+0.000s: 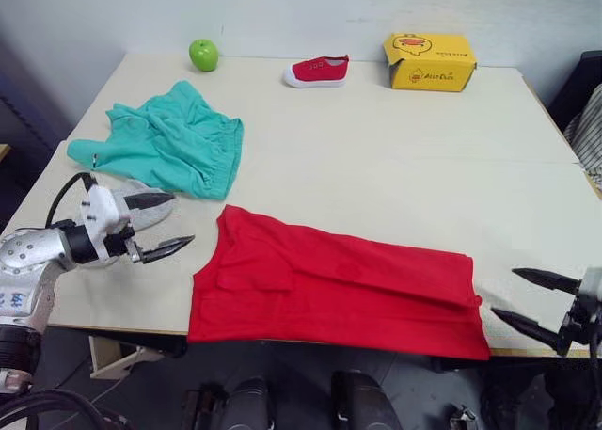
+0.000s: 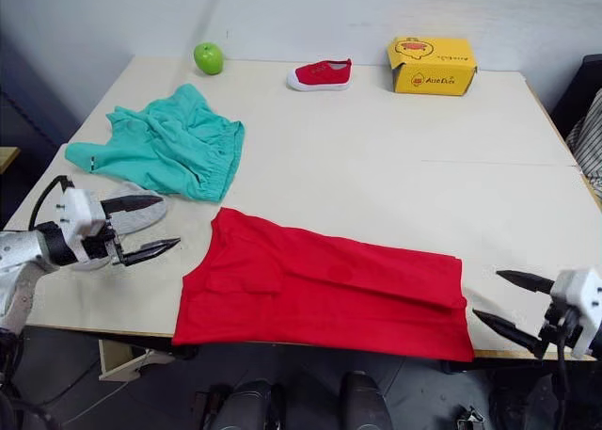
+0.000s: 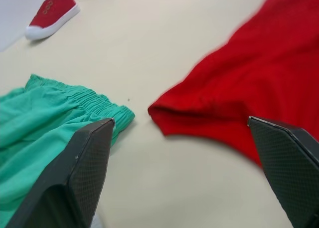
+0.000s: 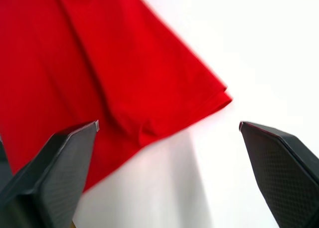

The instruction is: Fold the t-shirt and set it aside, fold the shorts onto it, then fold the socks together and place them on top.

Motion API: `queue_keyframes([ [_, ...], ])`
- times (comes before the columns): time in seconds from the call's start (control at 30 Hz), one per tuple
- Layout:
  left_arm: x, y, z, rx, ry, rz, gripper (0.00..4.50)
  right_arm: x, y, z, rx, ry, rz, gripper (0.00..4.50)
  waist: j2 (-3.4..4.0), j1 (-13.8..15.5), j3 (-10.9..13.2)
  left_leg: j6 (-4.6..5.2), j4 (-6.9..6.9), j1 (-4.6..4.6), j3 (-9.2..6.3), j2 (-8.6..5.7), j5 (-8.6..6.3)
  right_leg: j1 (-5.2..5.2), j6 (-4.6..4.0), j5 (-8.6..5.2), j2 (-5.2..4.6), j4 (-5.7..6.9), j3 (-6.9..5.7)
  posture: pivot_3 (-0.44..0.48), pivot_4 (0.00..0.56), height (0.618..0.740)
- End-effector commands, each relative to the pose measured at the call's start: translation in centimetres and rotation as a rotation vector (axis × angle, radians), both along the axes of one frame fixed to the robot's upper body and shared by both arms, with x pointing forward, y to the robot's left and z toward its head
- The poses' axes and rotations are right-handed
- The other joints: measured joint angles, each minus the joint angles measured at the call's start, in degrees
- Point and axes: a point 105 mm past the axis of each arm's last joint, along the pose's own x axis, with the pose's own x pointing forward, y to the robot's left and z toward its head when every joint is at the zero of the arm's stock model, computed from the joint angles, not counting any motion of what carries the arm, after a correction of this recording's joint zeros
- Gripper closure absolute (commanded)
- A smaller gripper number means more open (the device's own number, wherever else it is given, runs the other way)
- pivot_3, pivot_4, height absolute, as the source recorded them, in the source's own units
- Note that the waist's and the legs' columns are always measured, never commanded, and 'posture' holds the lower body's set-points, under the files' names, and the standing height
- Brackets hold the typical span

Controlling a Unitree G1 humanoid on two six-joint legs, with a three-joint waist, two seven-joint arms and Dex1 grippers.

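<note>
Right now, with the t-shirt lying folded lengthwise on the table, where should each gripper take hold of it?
Probably by the far long side: left gripper near the far left corner of the t-shirt, right gripper well in from its right edge. It lies as a long flat band between both open grippers.

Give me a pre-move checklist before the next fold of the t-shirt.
1. Left claw open and empty: ok.
2. Right claw open and empty: ok.
3. T-shirt already folded lengthwise into a band, near the table's front edge: ok.
4. Shorts lie apart from the t-shirt: ok.
5. Socks partly hidden under the left claw; whether paired: cannot tell.
6. Shoe, apple and yellow box far from the fold area: ok.
</note>
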Motion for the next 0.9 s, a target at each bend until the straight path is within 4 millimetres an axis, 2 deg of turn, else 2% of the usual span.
queue_keyframes([
  [0.03,0.3,-3.7,-0.5,-0.075,0.068,-0.042,0.19,1.4,5.6,2.2,0.125,-0.063,0.089,0.19,0.0,0.0,0.0,-0.01,-0.01,0.0,0.0,0.0,0.0,0.0,0.0,0.0,0.0,0.0,0.01,0.0,0.15,0.74],
  [0.1,0.4,-5.4,-0.7,-0.059,0.06,-0.067,0.57,1.7,8.2,2.4,0.143,-0.074,0.137,0.58,0.0,0.21,0.0,-0.17,-0.01,-0.07,-0.07,0.0,0.09,-0.03,-0.01,-0.01,0.02,0.0,0.02,0.0,0.15,0.74],
  [0.17,0.5,-6.4,-0.6,-0.058,0.047,-0.075,1.25,1.9,9.7,2.4,0.152,-0.086,0.162,1.31,-0.01,0.36,0.0,-0.37,-0.02,-0.14,-0.1,-0.01,0.15,-0.07,-0.04,-0.02,0.07,-0.02,-0.01,0.0,0.15,0.74],
  [0.3,2.4,-10.0,-2.1,-0.078,0.024,-0.056,2.59,4.3,15.2,-0.5,0.159,-0.127,0.131,2.79,-0.21,0.53,-0.12,-0.34,0.1,-0.2,-0.04,-0.06,0.11,-0.08,-0.03,-0.02,0.15,-0.04,-0.26,0.0,0.15,0.74],
  [0.43,3.2,-12.0,-3.9,-0.018,0.015,-0.049,3.91,6.5,18.1,-2.7,0.118,-0.178,0.042,4.24,-0.24,0.25,-0.14,-0.26,0.12,-0.2,0.1,-0.2,0.14,-0.12,0.03,0.02,0.29,0.02,-0.2,0.0,0.15,0.74],
  [0.47,3.4,-12.3,-4.1,-0.027,0.017,-0.042,4.23,6.9,18.6,-3.1,0.103,-0.184,0.022,4.5,-0.24,0.15,-0.14,-0.26,0.14,-0.21,0.14,-0.19,0.14,-0.15,0.03,0.02,0.31,0.02,-0.18,0.0,0.15,0.74],
  [0.5,3.6,-12.7,-4.1,-0.018,-0.013,-0.035,4.47,7.0,19.3,-3.8,0.096,-0.177,0.021,4.5,-0.24,0.11,-0.14,-0.26,0.13,-0.24,0.17,-0.17,0.14,-0.18,0.04,0.02,0.34,0.09,-0.16,0.0,0.15,0.74],
  [0.53,3.9,-12.8,-4.3,-0.011,-0.03,-0.021,4.47,7.1,19.6,-4.3,0.073,-0.18,0.012,4.5,-0.25,0.14,-0.14,-0.26,0.14,-0.26,0.17,-0.14,0.15,-0.19,0.04,0.02,0.37,0.09,-0.16,0.0,0.15,0.74],
  [0.63,4.8,-12.3,-5.2,0.002,-0.031,0.063,4.47,7.9,18.9,-5.6,0.018,-0.192,-0.079,4.5,-0.25,0.22,-0.15,-0.26,0.14,-0.26,0.14,-0.11,0.15,-0.21,0.03,0.02,0.36,0.07,-0.19,0.0,0.15,0.74],
  [0.7,5.0,-11.3,-6.3,0.084,-0.051,0.11,4.47,8.3,17.2,-5.8,-0.02,-0.214,-0.157,4.5,-0.29,0.2,-0.17,-0.26,0.16,-0.23,0.15,-0.12,0.15,-0.2,0.03,0.02,0.34,0.05,-0.18,0.0,0.15,0.74],
  [0.77,5.3,-9.8,-7.0,0.073,-0.031,0.194,4.47,8.3,15.1,-6.1,-0.084,-0.232,-0.194,4.5,-0.3,0.2,-0.18,-0.23,0.16,-0.22,0.15,-0.15,0.16,-0.17,0.04,0.02,0.27,0.04,-0.17,0.0,0.15,0.74],
  [0.8,5.5,-8.9,-7.4,0.081,-0.027,0.231,4.47,8.1,13.5,-6.2,-0.116,-0.232,-0.228,4.5,-0.32,0.2,-0.19,-0.22,0.16,-0.18,0.15,-0.16,0.16,-0.15,0.04,0.02,0.23,0.06,-0.17,0.0,0.15,0.74],
  [0.9,5.8,-7.4,-7.9,0.082,-0.016,0.304,4.47,7.4,10.1,-6.6,-0.155,-0.215,-0.303,4.5,-0.41,0.34,-0.25,-0.19,0.14,-0.06,0.07,-0.13,0.13,0.02,0.04,0.02,0.08,0.01,-0.21,0.0,0.15,0.74],
])
